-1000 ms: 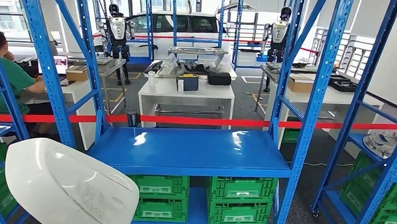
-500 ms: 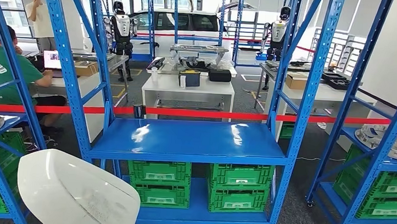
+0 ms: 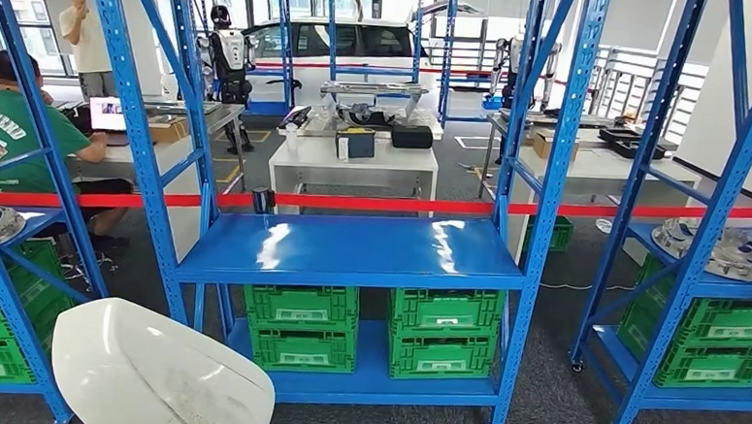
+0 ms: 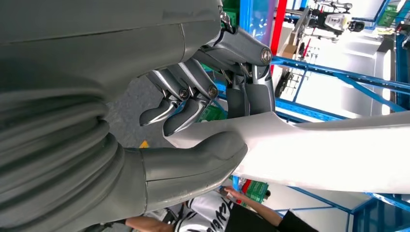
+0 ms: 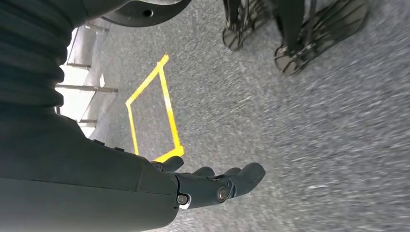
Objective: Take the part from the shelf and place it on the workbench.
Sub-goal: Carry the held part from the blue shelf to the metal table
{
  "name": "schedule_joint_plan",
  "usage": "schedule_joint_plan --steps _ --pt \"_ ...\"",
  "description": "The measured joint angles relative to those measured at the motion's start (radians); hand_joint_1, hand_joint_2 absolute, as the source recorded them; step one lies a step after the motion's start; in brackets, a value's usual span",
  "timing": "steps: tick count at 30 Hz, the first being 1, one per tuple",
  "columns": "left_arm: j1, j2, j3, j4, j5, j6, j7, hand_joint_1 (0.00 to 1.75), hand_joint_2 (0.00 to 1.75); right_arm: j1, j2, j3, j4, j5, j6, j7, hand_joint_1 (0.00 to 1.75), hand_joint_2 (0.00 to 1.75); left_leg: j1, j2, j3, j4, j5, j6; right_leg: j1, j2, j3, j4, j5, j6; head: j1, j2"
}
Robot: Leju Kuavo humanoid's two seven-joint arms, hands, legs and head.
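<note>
Your left hand [image 4: 203,125] is gripping the smooth white curved plastic part [image 3: 155,375] by its edge, low beside the blue steel shelf [image 3: 350,254]; your right hand [image 5: 212,186] is hanging empty, fingers extended. That thin-edge grip could slip if you're turning sharply.

This is a factory-like robot test hall. Blue steel racks [image 3: 351,250] hold green crates [image 3: 303,325], red tape [image 3: 373,203] closes the area, a white car [image 3: 342,45] and a humanoid robot [image 3: 227,58] stand behind white workbenches [image 3: 355,167].
</note>
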Motion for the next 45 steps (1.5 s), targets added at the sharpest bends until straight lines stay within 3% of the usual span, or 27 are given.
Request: schedule_joint_plan --steps 2,4,5,7,9,10,12,14,16,17,19,20,22,24,25,27,29,31,33,35,36,39,40,41,42,44,45 --pt "-0.005 0.000 -0.001 0.002 0.001 -0.001 -0.001 1.75 1.75 0.000 0.002 -0.009 0.000 -0.002 0.000 0.000 0.00 1.75 -0.010 0.000 0.048 -0.087 -0.032 0.015 -0.004 0.000 -0.006 -0.002 0.021 0.012 0.000 0.000" --pt "-0.008 0.001 -0.002 0.007 0.002 -0.001 -0.001 1.75 1.75 0.002 0.005 -0.015 0.000 -0.002 0.000 0.000 0.00 1.75 -0.014 0.003 0.034 -0.097 -0.016 0.035 -0.010 0.002 -0.011 -0.007 0.035 0.026 0.000 0.000" --pt "-0.008 0.001 -0.002 0.009 0.002 -0.001 -0.001 1.75 1.75 0.004 0.006 -0.018 0.000 -0.003 0.000 0.000 0.00 1.75 -0.014 0.005 0.024 -0.099 -0.003 0.046 -0.012 0.004 -0.017 0.003 0.016 0.033 0.001 -0.001" --pt "-0.009 0.001 -0.004 0.011 0.000 -0.001 -0.004 1.75 1.75 0.006 0.008 -0.024 0.000 -0.003 0.002 -0.003 0.00 1.75 -0.011 0.009 -0.003 -0.101 0.025 0.061 -0.015 0.008 -0.039 0.077 -0.081 0.043 0.002 -0.001" --pt "-0.009 0.001 -0.005 0.011 -0.006 -0.001 -0.011 1.75 1.75 0.006 0.010 -0.028 0.000 -0.003 0.009 -0.013 0.00 1.75 -0.012 0.009 -0.035 -0.098 0.053 0.064 -0.015 0.008 -0.062 0.205 -0.175 0.050 0.003 -0.001" --pt "-0.008 0.001 -0.006 0.011 -0.011 -0.001 -0.014 1.75 1.75 0.006 0.010 -0.028 0.000 -0.003 0.011 -0.015 0.00 1.75 -0.012 0.009 -0.053 -0.095 0.066 0.063 -0.015 0.008 -0.065 0.257 -0.185 0.053 0.003 -0.001" --pt "-0.003 0.002 -0.006 0.009 -0.022 0.001 -0.015 1.75 1.75 0.006 0.010 -0.029 0.000 -0.003 0.012 -0.008 0.00 1.75 -0.009 0.011 -0.094 -0.084 0.089 0.058 -0.017 0.008 -0.027 0.270 -0.140 0.056 0.004 -0.001" --pt "0.008 0.002 -0.005 0.004 -0.033 0.008 -0.014 1.75 1.75 0.005 0.011 -0.031 0.000 -0.006 0.020 0.000 0.00 1.75 -0.007 0.011 -0.131 -0.065 0.105 0.049 -0.019 0.009 0.075 0.153 -0.109 0.057 0.004 -0.001" --pt "0.024 0.002 0.001 -0.008 -0.043 0.017 -0.016 1.75 1.75 0.004 0.015 -0.034 0.000 -0.012 0.036 -0.001 0.00 1.75 -0.007 0.012 -0.154 -0.049 0.116 0.036 -0.015 0.014 0.161 0.025 -0.138 0.045 0.005 -0.001" --pt "0.034 0.002 0.006 -0.015 -0.047 0.019 -0.017 1.75 1.75 0.004 0.019 -0.036 0.000 -0.012 0.041 0.001 0.00 1.75 -0.007 0.013 -0.159 -0.046 0.123 0.029 -0.012 0.016 0.176 -0.006 -0.153 0.036 0.005 -0.001" --pt "0.056 0.002 0.020 -0.029 -0.052 0.022 -0.015 1.75 1.75 0.005 0.027 -0.038 0.000 0.000 0.040 0.013 0.00 1.75 -0.005 0.013 -0.163 -0.046 0.135 0.016 -0.010 0.014 0.168 -0.016 -0.147 0.017 0.005 -0.001" --pt "0.068 0.002 0.026 -0.036 -0.054 0.024 -0.012 1.75 1.75 0.006 0.030 -0.037 0.000 0.010 0.040 0.019 0.00 1.75 -0.004 0.011 -0.170 -0.038 0.122 0.010 -0.011 0.011 0.159 -0.017 -0.137 0.007 0.005 -0.001" --pt "0.092 0.002 0.041 -0.049 -0.063 0.035 -0.008 1.75 1.75 0.006 0.033 -0.034 0.000 0.023 0.051 0.013 0.00 1.75 0.000 0.005 -0.192 0.028 0.042 0.001 -0.013 0.005 0.137 -0.019 -0.116 -0.009 0.004 -0.001" --pt "0.114 0.002 0.055 -0.061 -0.067 0.046 -0.004 1.75 1.75 0.006 0.034 -0.033 0.000 0.016 0.075 0.001 0.00 1.75 0.001 0.003 -0.215 0.147 -0.050 -0.005 -0.011 0.003 0.108 -0.018 -0.093 -0.016 0.004 -0.001" --pt "0.123 0.002 0.062 -0.065 -0.063 0.048 0.001 1.75 1.75 0.006 0.034 -0.033 0.000 0.008 0.088 0.003 0.00 1.75 0.001 0.003 -0.217 0.197 -0.065 -0.007 -0.009 0.002 0.094 -0.017 -0.081 -0.016 0.004 -0.001" --pt "0.134 0.002 0.074 -0.067 -0.047 0.045 0.016 1.75 1.75 0.006 0.035 -0.035 0.000 -0.002 0.105 0.016 0.00 1.75 0.001 0.003 -0.188 0.220 -0.028 -0.005 -0.005 0.000 0.063 -0.015 -0.056 -0.013 0.004 -0.001" --pt "0.136 0.003 0.080 -0.067 -0.040 0.039 0.023 1.75 1.75 0.005 0.033 -0.035 0.000 0.003 0.108 0.011 0.00 1.75 0.001 0.001 -0.095 0.117 0.016 0.004 -0.002 -0.002 0.036 -0.013 -0.033 -0.008 0.005 -0.001" --pt "0.135 0.003 0.088 -0.068 -0.039 0.036 0.023 1.75 1.75 0.003 0.030 -0.033 0.000 0.016 0.108 -0.009 0.00 1.75 -0.005 -0.001 0.013 -0.036 -0.002 0.014 -0.001 -0.002 0.020 -0.012 -0.011 0.000 0.005 -0.001" --pt "0.135 0.003 0.098 -0.068 -0.039 0.034 0.021 1.75 1.75 0.004 0.026 -0.029 0.000 0.031 0.105 -0.021 0.00 1.75 -0.014 -0.002 0.049 -0.111 -0.018 0.025 -0.003 -0.002 0.014 -0.018 0.012 0.010 0.006 -0.001" --pt "0.134 0.002 0.104 -0.064 -0.039 0.031 0.020 1.75 1.75 0.006 0.023 -0.024 0.000 0.044 0.098 -0.019 0.00 1.75 -0.014 0.001 0.032 -0.118 0.001 0.039 -0.007 0.002 0.006 -0.018 0.011 0.023 0.006 -0.001" --pt "0.132 0.000 0.105 -0.061 -0.040 0.030 0.021 1.75 1.75 0.008 0.022 -0.022 0.000 0.048 0.094 -0.018 0.00 1.75 -0.012 0.003 0.022 -0.120 0.012 0.048 -0.008 0.004 -0.003 0.001 -0.017 0.029 0.006 -0.001" --pt "0.130 -0.008 0.106 -0.054 -0.052 0.030 0.021 1.75 1.75 0.012 0.021 -0.018 0.000 0.043 0.085 -0.027 0.00 1.75 -0.011 0.006 -0.014 -0.117 0.046 0.064 -0.010 0.009 -0.047 0.163 -0.161 0.038 0.006 -0.001" --pt "0.130 -0.011 0.106 -0.052 -0.054 0.030 0.023 1.75 1.75 0.013 0.020 -0.018 0.000 0.040 0.083 -0.030 0.00 1.75 -0.011 0.006 -0.030 -0.113 0.057 0.063 -0.011 0.009 -0.055 0.223 -0.185 0.040 0.006 -0.001" --pt "0.130 -0.014 0.106 -0.048 -0.053 0.029 0.027 1.75 1.75 0.013 0.020 -0.018 0.000 0.037 0.081 -0.030 0.00 1.75 -0.011 0.007 -0.047 -0.107 0.067 0.062 -0.011 0.009 -0.054 0.261 -0.185 0.041 0.006 -0.001" --pt "0.129 -0.017 0.107 -0.044 -0.050 0.028 0.032 1.75 1.75 0.013 0.020 -0.018 0.000 0.035 0.078 -0.028 0.00 1.75 -0.011 0.008 -0.068 -0.099 0.076 0.060 -0.012 0.009 -0.036 0.268 -0.164 0.042 0.006 -0.001" --pt "0.126 -0.024 0.107 -0.035 -0.045 0.026 0.046 1.75 1.75 0.012 0.018 -0.018 0.000 0.039 0.070 -0.020 0.00 1.75 -0.008 0.008 -0.107 -0.078 0.089 0.054 -0.014 0.009 0.050 0.176 -0.117 0.043 0.006 -0.001" --pt "0.124 -0.027 0.107 -0.032 -0.045 0.024 0.050 1.75 1.75 0.011 0.017 -0.017 0.000 0.046 0.067 -0.021 0.00 1.75 -0.008 0.008 -0.123 -0.067 0.093 0.050 -0.013 0.010 0.104 0.100 -0.118 0.041 0.006 -0.001"
